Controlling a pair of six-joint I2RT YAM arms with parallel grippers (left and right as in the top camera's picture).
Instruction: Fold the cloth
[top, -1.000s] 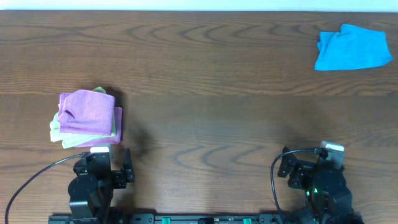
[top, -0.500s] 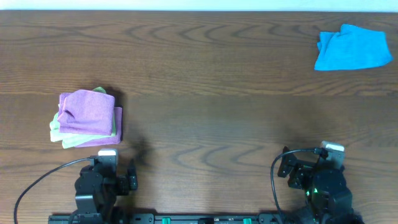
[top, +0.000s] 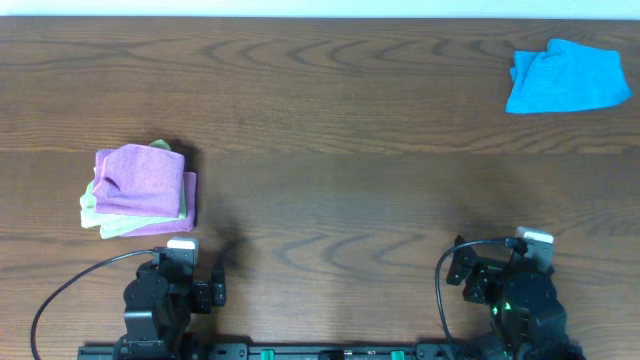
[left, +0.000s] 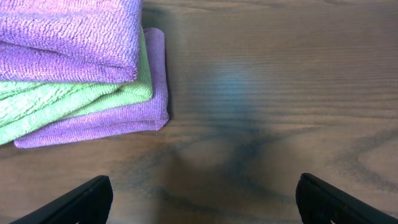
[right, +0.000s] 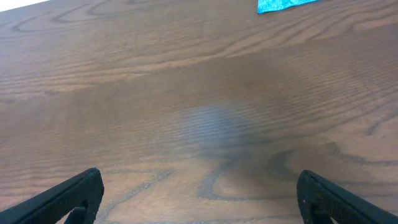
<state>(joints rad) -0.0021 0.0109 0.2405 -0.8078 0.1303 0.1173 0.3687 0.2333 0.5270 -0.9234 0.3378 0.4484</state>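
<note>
A: That's a big brown wooden table (top: 330, 120). What's on it?

B: A crumpled blue cloth (top: 567, 77) lies off in the far right corner, and there's a small pile on the left. The cloth (top: 140, 175), the purple one, lies on top of that pile, already doubled over. A lime-green cloth (top: 95, 215) is under it, and another purple layer (left: 112, 121) is at the bottom.

A: Which arm would go for it?

B: The left arm (top: 160, 300), I'd say. It sits at the near edge, close to the pile. The right arm (top: 510, 295) is well apart, across the table.

A: And seen from the left gripper (left: 204, 186)?

B: The cloth sits ahead and off to its left. Its slightly longer side looks to run across the table, with the rounded fold facing right. Any reach would have to go forward and left.

A: Are the grippers holding anything?

B: No. The left one is spread wide over the wood, with nothing between the fingers (left: 81, 202). The right gripper (right: 199, 186) is the same, wide and empty.
</note>
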